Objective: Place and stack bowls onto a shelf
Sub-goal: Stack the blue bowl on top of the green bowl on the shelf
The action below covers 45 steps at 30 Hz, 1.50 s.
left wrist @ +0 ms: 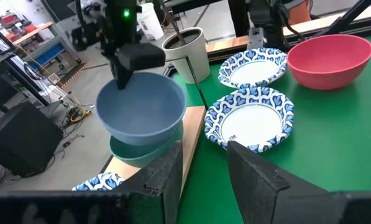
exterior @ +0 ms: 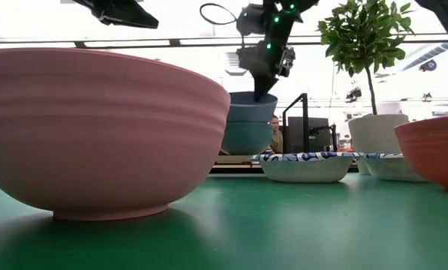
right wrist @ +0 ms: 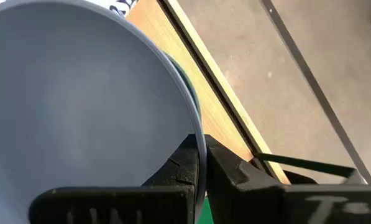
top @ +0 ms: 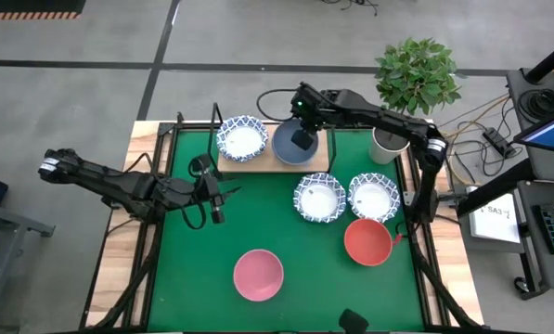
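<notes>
A grey-blue bowl [left wrist: 141, 109] sits on or just above a dark green bowl [left wrist: 138, 152] on the light-wood shelf [top: 275, 165]. My right gripper [top: 302, 139] is shut on the grey-blue bowl's rim. A patterned bowl [top: 242, 139] stands on the shelf's left end. Two more patterned bowls [top: 318, 197] [top: 374, 197], a red bowl [top: 367, 241] and a pink bowl [top: 258, 275] rest on the green mat. My left gripper [top: 218, 213] hovers open over the mat, left of the shelf's near edge. My right gripper pinches the grey-blue bowl's rim [right wrist: 197, 140] on its far right side, one finger inside the bowl and one outside. The fingers [left wrist: 126, 78] come from above, pointing down. The bowl tilts slightly over the green bowl; whether it rests in it I cannot tell.
A white plant pot [top: 388, 144] with a leafy plant stands off the shelf's right end. The shelf's black wire frame [top: 216, 125] rises at its left end. Bare green mat [top: 184, 278] lies near the pink bowl, toward the table's near edge.
</notes>
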### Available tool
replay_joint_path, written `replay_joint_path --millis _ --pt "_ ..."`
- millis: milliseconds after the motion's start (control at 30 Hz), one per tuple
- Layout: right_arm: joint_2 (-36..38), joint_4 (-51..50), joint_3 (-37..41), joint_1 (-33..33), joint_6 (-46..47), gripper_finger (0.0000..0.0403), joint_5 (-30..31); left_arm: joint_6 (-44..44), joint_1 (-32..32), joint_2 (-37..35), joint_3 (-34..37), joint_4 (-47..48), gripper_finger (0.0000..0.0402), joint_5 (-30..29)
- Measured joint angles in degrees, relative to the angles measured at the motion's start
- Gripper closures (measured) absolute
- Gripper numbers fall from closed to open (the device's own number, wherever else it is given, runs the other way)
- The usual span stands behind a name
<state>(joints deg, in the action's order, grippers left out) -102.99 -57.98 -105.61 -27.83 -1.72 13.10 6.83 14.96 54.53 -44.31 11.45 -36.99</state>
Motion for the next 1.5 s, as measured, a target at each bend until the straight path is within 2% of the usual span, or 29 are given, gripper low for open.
replay_joint_path --millis 333,667,833,967,1233,1500 --pt "-2.1 2.0 -0.1 -0.3 -5.4 0.0388 0.3 0.0 0.0 0.1 0.0 0.2 0.0293 0.0" --pt "-1.7 5.6 -0.5 -1.1 -5.9 0.0303 1.8 0.0 0.0 0.1 0.1 0.2 0.0293 0.0" --pt "-1.7 4.7 -2.4 -1.1 -4.9 0.0279 2.5 0.0 0.0 0.1 0.1 0.2 0.0293 0.0" --pt "-1.7 6.1 -2.7 -1.1 -4.8 0.0294 2.1 0.0 0.0 0.1 0.1 0.3 0.0293 0.0" --pt "-3.4 8.6 0.0 -1.1 -6.4 0.0385 2.3 0.0 0.0 0.1 0.2 0.4 0.0293 0.0" --pt "-3.8 9.6 1.0 -1.1 -7.4 0.0390 2.8 0.0 0.0 0.1 0.2 0.6 0.0293 0.0"
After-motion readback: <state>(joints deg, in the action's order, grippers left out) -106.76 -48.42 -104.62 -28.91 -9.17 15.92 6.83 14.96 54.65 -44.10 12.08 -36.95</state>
